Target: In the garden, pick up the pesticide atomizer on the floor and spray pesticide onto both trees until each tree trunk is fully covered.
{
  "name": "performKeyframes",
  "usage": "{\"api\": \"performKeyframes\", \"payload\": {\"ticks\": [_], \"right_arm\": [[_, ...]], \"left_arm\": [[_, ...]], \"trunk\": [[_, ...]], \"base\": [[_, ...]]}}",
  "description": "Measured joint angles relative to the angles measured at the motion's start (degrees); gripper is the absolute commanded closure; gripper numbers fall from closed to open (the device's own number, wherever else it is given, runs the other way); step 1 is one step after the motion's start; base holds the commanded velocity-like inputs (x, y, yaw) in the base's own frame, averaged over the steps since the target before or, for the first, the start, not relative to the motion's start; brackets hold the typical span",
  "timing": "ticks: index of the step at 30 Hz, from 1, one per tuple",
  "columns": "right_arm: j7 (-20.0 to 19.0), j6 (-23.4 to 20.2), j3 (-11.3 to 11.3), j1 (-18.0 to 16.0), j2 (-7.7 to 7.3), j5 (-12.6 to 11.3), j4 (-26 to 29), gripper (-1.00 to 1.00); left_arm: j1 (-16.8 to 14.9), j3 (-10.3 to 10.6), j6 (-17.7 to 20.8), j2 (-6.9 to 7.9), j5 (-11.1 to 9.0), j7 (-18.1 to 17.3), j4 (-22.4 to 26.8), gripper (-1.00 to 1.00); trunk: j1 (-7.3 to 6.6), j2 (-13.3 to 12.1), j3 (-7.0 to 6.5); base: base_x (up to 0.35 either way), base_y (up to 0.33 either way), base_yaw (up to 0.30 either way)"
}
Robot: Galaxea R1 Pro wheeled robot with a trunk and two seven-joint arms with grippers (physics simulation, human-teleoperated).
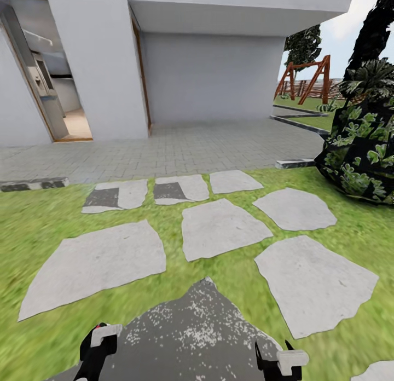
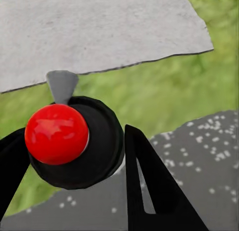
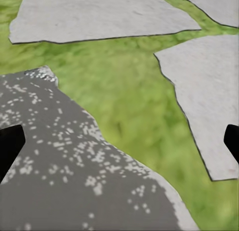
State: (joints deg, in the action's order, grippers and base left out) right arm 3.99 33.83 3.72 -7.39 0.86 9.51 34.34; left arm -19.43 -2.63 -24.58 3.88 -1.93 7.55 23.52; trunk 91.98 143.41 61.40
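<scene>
Red-domed and dark-bodied, the pesticide atomizer is seen from above, gripped between the black fingers of the left gripper over grass and paving stones. The right gripper is spread wide, empty.
</scene>
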Motion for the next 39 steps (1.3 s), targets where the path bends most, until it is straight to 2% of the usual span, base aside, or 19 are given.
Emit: {"api": "performKeyframes", "payload": {"ticks": [12,39], "right_arm": [[0.05,0.01,0.06,0.00,0.01,-0.02,-0.41,-1.00],[-0.04,-0.10,0.06,0.00,0.11,0.07,-0.59,-1.00]], "left_arm": [[-0.01,0.00,-0.03,-0.05,-0.07,0.00,0.65,1.00],[-0.03,-0.02,-0.03,-0.02,-0.09,0.00,0.61,1.00]], "trunk": [[-0.31,-0.16,-3.06],[-6.02,-10.59,-7.74]], "base": [[0.000,0.000,0.000],[0.000,0.000,0.004]]}}
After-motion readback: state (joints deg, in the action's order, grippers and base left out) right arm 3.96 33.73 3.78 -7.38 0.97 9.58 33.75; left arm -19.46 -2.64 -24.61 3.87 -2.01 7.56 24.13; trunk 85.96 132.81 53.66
